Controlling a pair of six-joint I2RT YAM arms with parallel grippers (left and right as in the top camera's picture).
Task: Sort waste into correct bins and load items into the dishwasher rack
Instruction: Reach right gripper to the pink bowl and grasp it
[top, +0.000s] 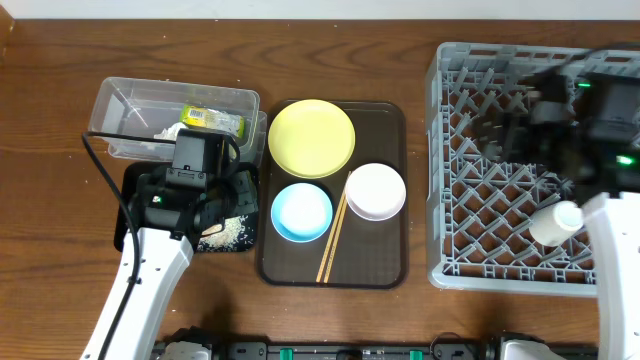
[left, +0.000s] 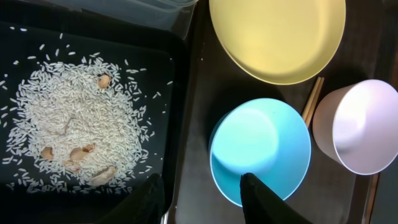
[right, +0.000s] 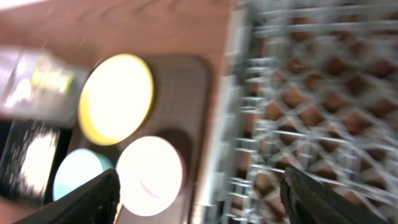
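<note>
Black tray (left: 163, 106) of rice (left: 68, 118), wrapper (top: 212, 119) in clear tub (top: 130, 100) — left pincer (left: 199, 180) and right pincer (right: 199, 177) both apart

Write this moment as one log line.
left gripper open | right gripper open | rice in black tray | cup in rack | plate on brown tray

left arm (top: 150, 270): white link reaching from the near edge, black wrist at the left, pointing down | left gripper (left: 200, 190): two dark fingers spread apart | right arm (top: 610, 255): white link at near right, black wrist farther back | right gripper (right: 199, 196): dark fingers wide apart, view blurred
</note>
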